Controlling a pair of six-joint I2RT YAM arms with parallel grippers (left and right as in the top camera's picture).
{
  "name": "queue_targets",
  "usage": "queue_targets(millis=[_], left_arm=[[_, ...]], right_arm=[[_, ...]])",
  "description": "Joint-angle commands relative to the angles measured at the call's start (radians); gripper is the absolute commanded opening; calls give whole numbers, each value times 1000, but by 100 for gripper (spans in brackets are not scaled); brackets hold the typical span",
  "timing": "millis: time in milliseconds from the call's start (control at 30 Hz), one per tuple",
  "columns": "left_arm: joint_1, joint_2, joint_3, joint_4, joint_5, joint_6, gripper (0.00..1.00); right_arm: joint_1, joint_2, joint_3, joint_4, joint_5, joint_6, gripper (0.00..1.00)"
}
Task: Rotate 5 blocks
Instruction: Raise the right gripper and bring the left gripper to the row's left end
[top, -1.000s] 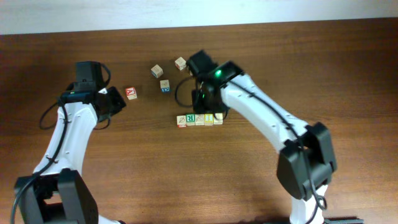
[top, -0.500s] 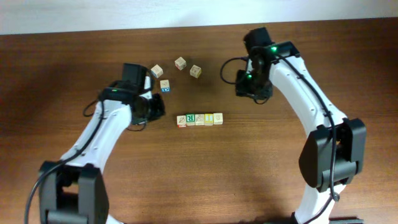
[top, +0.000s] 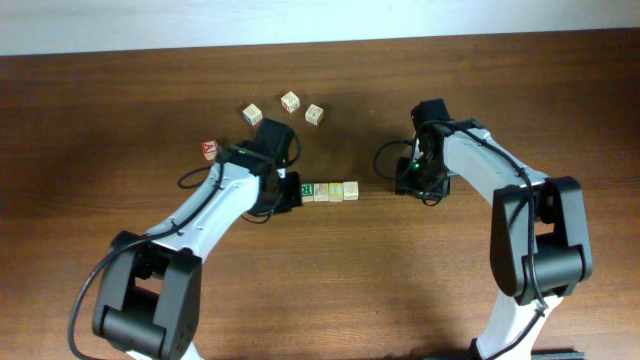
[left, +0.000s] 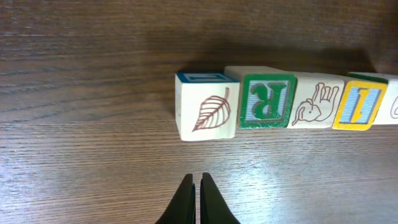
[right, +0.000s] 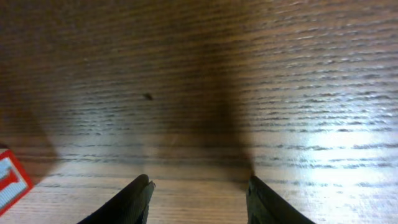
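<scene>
Red-A cube: small wooden cube with a red "A" face (top: 209, 149); sat alone at far left on the dark brown wooden table (top: 560, 90), well apart from the row.
Loose cubes: three pale wooden cubes (top: 290, 100); lay spread in a shallow arc beyond the row, toward the table's far edge. Marks too small to read.
Left gripper: left gripper (left: 194, 180); fingers were pressed together, nothing gripped. Hovered just in front of the row's left end in the wrist view, no contact visible. Covered that end from overhead (top: 287, 190).
Row: five small wooden alphabet blocks (top: 329, 190); lay in one line near table centre, neighbours touching side to side.
Block 1: tan cube with a brown leaf drawing and a blue-edged top (left: 207, 113); sat at the left end, slightly out of line, nearer the gripper.
Block 2: cube with a green "R" face (left: 268, 101); letter showed upside down in the wrist view.
Block 3: tan cube with a faint hand drawing (left: 316, 107); stood between the green and yellow faces.
Block 4: cube with a yellow-bordered face (left: 360, 106).
Block 5: cream cube (top: 350, 189) with a drawn mark; closed the right end, mostly cut off in the left wrist view.
Right gripper: right gripper (right: 199, 183); fingers stood parted about halfway, only bare wood between, nothing held. Was to the right of the row from overhead (top: 408, 182), clearly apart from it.
Edge item: red-and-white cube corner (right: 9, 180); showed at the lower left of the right wrist view. Could not tell which cube.
</scene>
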Motion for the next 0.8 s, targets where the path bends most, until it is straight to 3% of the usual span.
queue_targets(millis=[0, 767], left_arm=[[-34, 36, 5, 14, -81, -34, 4], [-43, 124, 5, 80, -73, -28, 3]], right_arm=[[-1, -2, -16, 11, -8, -14, 50], [-1, -2, -16, 13, -12, -14, 50]])
